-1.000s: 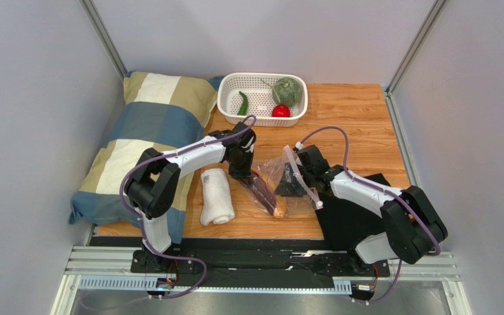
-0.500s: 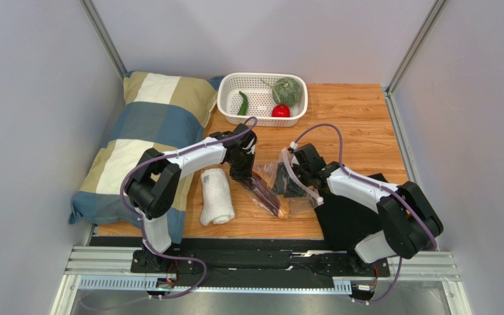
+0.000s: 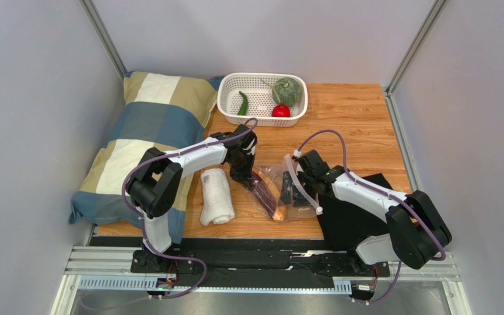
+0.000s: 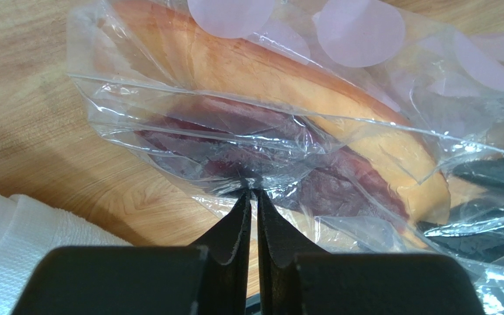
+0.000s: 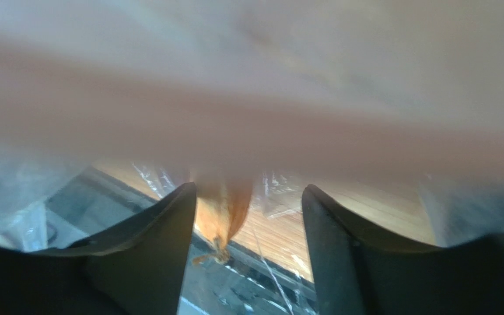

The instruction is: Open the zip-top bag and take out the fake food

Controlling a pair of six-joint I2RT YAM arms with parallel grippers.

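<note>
Left gripper (image 4: 251,193): the jaws are shut, and their tips are pinching a crease of clear film on the zip-top bag (image 4: 379,131). Just beyond that pinch the purple-and-orange piece (image 4: 287,72) is lying inside the bag, its orange flank up and its dark purple side towards the fingers. The rolled white towel (image 4: 11,230) is sitting at the lower left of the left wrist view, apart from the bag.

Right gripper (image 5: 248,189): the jaws are standing well apart and gripping nothing. The orange tip of the same piece (image 5: 225,210) is showing in the gap between them (contact with either finger cannot be told). A pale, blurred band of bag film is filling the upper half of the right wrist view.

From above, the bag (image 3: 269,172) is lying on the wooden table (image 3: 346,118) between the two grippers, with the left gripper (image 3: 241,172) at its left edge and the right gripper (image 3: 293,191) at its right.

Further out, the white basket (image 3: 225,98) is sitting at the far edge and holding the bumpy green vegetable (image 3: 287,90), the red tomato (image 3: 280,111) and the green pepper (image 3: 243,104).

A checked pillow (image 3: 136,138) is lying to the left and a black mat (image 3: 350,223) under the right arm.
</note>
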